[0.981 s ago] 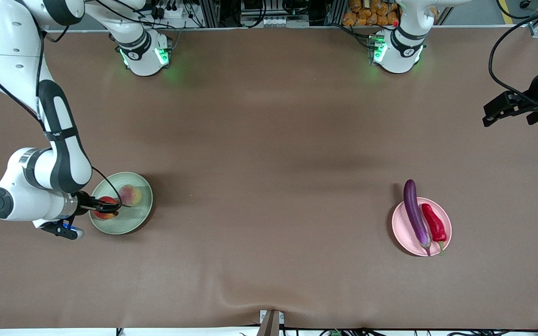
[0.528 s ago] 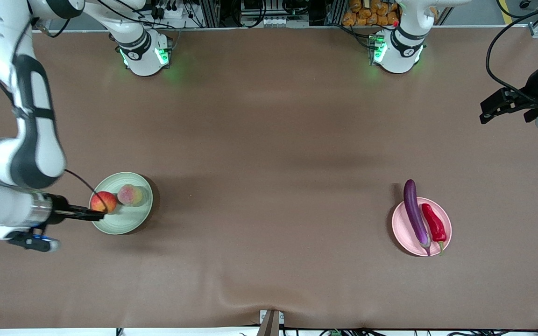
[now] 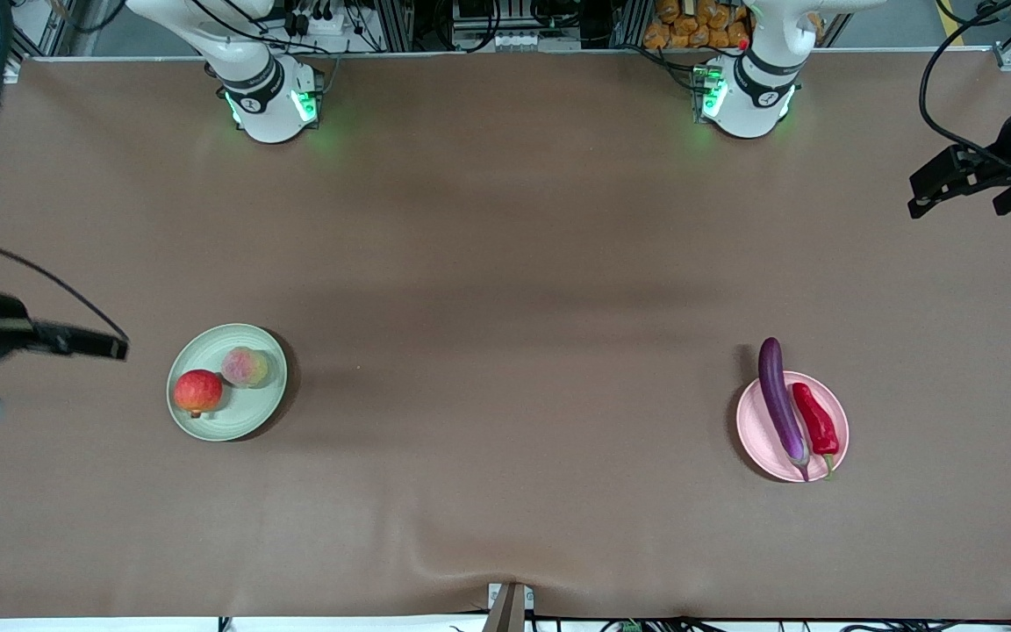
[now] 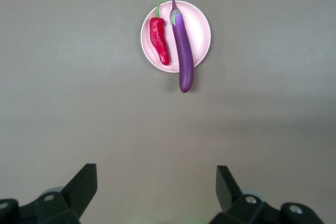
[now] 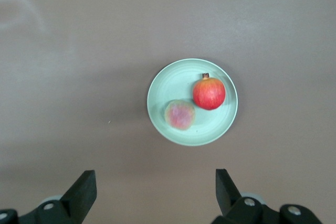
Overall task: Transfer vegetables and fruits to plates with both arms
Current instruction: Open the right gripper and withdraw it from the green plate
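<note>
The round red fruit and the peach lie side by side on the mint green plate. The purple eggplant and the red chili lie on the pink plate, with the eggplant's end over the rim. My right gripper is open and empty, up in the air beside the green plate toward the right arm's end of the table. My left gripper is open and empty, high over the left arm's end of the table. The right wrist view shows the red fruit, the peach, the green plate and the right gripper. The left wrist view shows the eggplant, the chili, the pink plate and the left gripper.
The brown table cover lies bare between the two plates. The arms' bases stand along the table's edge farthest from the front camera. A small bracket sits at the nearest edge.
My right gripper let go of the red fruit on the green plate, then rose and drew away toward the right arm's end of the table. The left arm has barely moved.
</note>
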Motion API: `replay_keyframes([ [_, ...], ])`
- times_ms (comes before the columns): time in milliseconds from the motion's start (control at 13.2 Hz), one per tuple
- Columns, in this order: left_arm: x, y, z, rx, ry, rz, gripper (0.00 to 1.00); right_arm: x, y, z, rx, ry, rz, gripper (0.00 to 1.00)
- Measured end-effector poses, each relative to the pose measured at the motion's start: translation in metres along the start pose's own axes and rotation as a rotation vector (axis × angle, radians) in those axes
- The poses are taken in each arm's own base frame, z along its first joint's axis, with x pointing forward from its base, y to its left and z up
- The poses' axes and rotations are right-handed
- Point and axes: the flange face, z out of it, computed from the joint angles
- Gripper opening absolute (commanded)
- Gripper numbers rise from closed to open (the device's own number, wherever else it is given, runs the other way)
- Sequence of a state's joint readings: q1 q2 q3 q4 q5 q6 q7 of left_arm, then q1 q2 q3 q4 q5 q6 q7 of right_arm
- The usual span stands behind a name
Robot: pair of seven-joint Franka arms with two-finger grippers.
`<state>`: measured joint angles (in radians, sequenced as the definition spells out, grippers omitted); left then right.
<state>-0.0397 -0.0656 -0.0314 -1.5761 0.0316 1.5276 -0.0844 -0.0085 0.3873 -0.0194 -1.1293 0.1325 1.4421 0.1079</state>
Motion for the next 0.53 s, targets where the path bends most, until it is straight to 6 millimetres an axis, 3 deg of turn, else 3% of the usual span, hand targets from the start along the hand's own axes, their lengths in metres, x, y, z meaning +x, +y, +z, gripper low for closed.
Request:
replay_keyframes([
  [226, -0.001, -0.003, -0.001, 0.0, 0.002, -0.005, 1.0, -0.048, -0.003, -0.034, -0.031, 0.021, -0.011, 1.0],
  [528, -0.001, -0.004, 0.001, 0.0, -0.003, -0.008, 1.0, -0.091, 0.009, -0.03, -0.048, 0.072, -0.019, 1.0],
])
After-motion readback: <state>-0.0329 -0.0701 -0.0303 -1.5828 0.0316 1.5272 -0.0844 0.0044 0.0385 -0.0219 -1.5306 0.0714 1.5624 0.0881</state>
